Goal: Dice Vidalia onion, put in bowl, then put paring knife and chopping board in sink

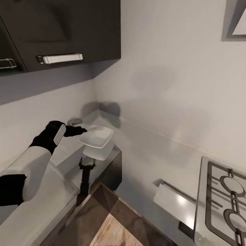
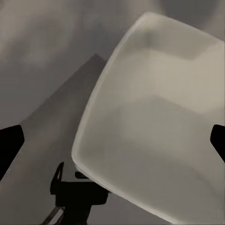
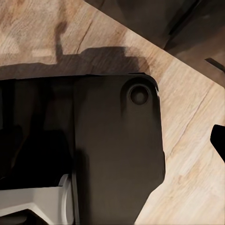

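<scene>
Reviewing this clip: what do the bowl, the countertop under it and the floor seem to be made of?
The bowl looks like glazed white ceramic, or possibly plastic: smooth, evenly pale, softly shaded, no pattern. The countertop reads as a polished grey slab, stone or laminate, since it mirrors the bowl faintly. The floor looks like matte wood planking: tan grain lines and plank seams show.

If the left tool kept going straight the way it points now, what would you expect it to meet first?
Most likely the bowl, whose white dish lies directly ahead of the left tool; depth is hard to judge, so it may already be touching.
</scene>
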`<state>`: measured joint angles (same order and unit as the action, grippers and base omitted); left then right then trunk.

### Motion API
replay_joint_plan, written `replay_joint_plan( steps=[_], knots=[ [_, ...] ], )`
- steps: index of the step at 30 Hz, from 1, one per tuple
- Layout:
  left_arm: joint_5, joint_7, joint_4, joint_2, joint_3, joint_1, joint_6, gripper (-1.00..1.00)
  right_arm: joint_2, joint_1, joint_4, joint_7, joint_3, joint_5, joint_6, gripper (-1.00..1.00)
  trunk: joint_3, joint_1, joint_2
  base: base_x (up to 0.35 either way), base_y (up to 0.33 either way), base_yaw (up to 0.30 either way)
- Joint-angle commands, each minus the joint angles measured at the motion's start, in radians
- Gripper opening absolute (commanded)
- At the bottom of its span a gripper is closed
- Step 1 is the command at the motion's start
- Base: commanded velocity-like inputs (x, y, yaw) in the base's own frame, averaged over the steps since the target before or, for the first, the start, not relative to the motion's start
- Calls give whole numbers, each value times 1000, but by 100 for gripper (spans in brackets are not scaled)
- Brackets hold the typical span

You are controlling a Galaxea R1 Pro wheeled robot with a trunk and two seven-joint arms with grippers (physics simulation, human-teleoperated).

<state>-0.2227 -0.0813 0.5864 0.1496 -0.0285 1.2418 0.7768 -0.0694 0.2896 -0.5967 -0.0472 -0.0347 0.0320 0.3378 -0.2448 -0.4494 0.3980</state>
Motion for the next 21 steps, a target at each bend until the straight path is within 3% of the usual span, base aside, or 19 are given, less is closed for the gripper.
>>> replay_joint_plan(
  steps=[1,21],
  knots=[
    [-4,0,1,5,-3,1,4,100,0,0,-1,-5,-4,3,1,100,-3,-1,2,0,0,0],
    [-3,0,-3,10,-5,-1,1,100,0,0,-2,-5,-4,3,1,100,-36,-1,2,0,0,0]
  ],
)
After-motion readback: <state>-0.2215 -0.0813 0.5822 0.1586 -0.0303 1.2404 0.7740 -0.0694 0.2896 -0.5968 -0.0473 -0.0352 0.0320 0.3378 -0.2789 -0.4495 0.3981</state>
